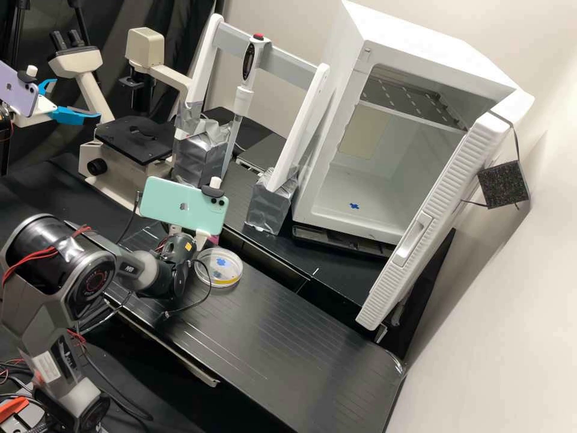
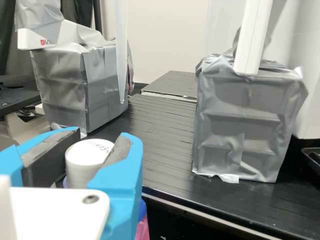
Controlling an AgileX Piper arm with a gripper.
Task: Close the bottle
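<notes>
One white cap (image 2: 84, 161), upright, on the arm's side of the pipette stand (image 1: 291, 63) | gripper (image 2: 102, 134) narrowed, holding its opposite sides, presumably for an even turn | whether seated on the bottle: cannot tell

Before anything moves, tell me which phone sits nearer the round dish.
The mint-green phone; the purple phone sits at the high view's left edge, farther from the dish.
</notes>
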